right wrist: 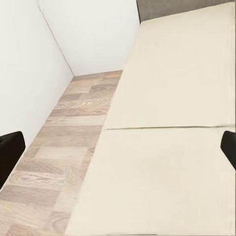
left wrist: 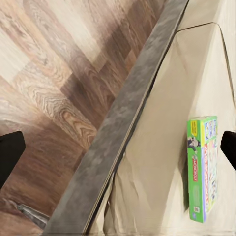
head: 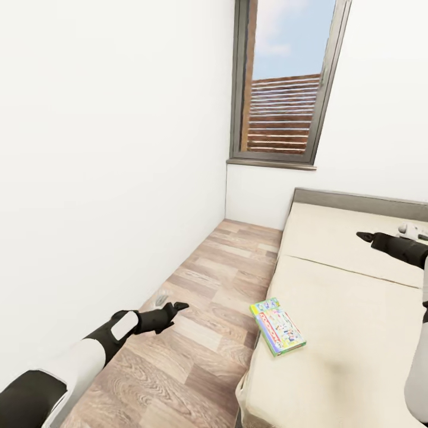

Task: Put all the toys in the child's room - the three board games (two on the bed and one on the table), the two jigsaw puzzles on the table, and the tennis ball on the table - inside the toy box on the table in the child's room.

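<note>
One board game [head: 277, 326], a flat box with a green rim and a colourful printed lid, lies flat on the bed [head: 351, 297] at its floor-side edge. The left wrist view shows the same box [left wrist: 202, 167] on the cream mattress beside the grey frame. My left gripper [head: 173, 309] hangs open over the wooden floor, left of the box and apart from it, with nothing between its fingers [left wrist: 10, 157]. Farther back over the mattress, my right gripper [head: 365, 236] is open and empty too. The table, toy box, jigsaw puzzles and tennis ball are out of view.
A strip of wooden floor [head: 196, 333] runs between the white wall [head: 107, 178] on the left and the bed. A window [head: 285, 83] sits in the far wall. The grey headboard [head: 356, 202] closes the bed's far end.
</note>
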### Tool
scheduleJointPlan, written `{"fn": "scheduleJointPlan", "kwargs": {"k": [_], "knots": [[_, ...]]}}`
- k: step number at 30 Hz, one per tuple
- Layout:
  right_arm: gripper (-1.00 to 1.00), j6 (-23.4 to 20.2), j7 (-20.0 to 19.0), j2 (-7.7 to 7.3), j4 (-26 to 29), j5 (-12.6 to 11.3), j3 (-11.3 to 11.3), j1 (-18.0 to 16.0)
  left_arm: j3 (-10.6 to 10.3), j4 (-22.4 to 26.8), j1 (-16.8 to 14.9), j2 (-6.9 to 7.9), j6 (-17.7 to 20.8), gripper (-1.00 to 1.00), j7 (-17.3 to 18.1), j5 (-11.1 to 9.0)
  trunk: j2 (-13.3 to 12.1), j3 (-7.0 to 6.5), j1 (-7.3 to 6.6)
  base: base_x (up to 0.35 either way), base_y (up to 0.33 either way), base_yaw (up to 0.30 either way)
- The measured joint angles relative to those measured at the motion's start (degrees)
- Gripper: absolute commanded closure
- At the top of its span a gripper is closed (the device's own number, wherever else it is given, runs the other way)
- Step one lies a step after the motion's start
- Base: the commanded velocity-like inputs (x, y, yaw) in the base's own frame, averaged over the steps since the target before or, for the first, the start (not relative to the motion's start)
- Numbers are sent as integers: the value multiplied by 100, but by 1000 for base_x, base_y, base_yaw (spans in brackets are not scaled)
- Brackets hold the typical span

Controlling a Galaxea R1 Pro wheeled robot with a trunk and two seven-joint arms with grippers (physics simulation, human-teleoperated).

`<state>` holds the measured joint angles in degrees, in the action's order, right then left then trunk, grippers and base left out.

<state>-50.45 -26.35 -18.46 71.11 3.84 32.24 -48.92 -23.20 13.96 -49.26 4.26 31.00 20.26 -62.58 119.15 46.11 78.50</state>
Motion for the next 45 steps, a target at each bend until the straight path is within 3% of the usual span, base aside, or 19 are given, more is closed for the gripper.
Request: {"fn": "scheduleJointPlan", "kwargs": {"k": [1, 4, 10, 12, 18, 26, 38, 45], "knots": [[-100, -13, -117, 1, 204, -3, -2, 118, -49, -19, 0, 20, 2, -100, 200, 154, 0, 0, 0, 0, 0, -289], [-100, -91, -385, 10, 572, 0, -4, 297, -93, -57, 8, 45, -12, -100, 505, 316, 0, 4, 0, 0, 0, -288], [-100, -498, -733, 13, 1053, 9, 7, 562, -141, -93, 28, 105, -122, -100, 897, 451, 0, 14, 0, 0, 0, -287], [-100, -612, -801, 14, 1148, 6, 7, 616, -142, -108, 55, 132, -405, -100, 1118, 480, 0, 15, 0, 0, 0, -286], [-100, -637, -822, 31, 1178, 11, -4, 633, -92, -67, 213, 240, -701, -100, 1338, 448, 0, 16, 0, 0, 0, -286], [-100, -638, -830, 49, 1191, 12, -12, 636, -61, -56, 320, 393, -753, -100, 1550, 416, 0, 17, 0, 0, 0, -286], [-100, -630, -834, 57, 1201, 17, -13, 643, -49, -53, 344, 422, -750, -100, 1657, 266, 0, 17, 0, 0, 0, -286], [-100, -617, -834, 60, 1201, 21, -13, 645, -50, -47, 342, 429, -738, -100, 1674, 253, 279, 142, 153, 0, 0, -274]]}}
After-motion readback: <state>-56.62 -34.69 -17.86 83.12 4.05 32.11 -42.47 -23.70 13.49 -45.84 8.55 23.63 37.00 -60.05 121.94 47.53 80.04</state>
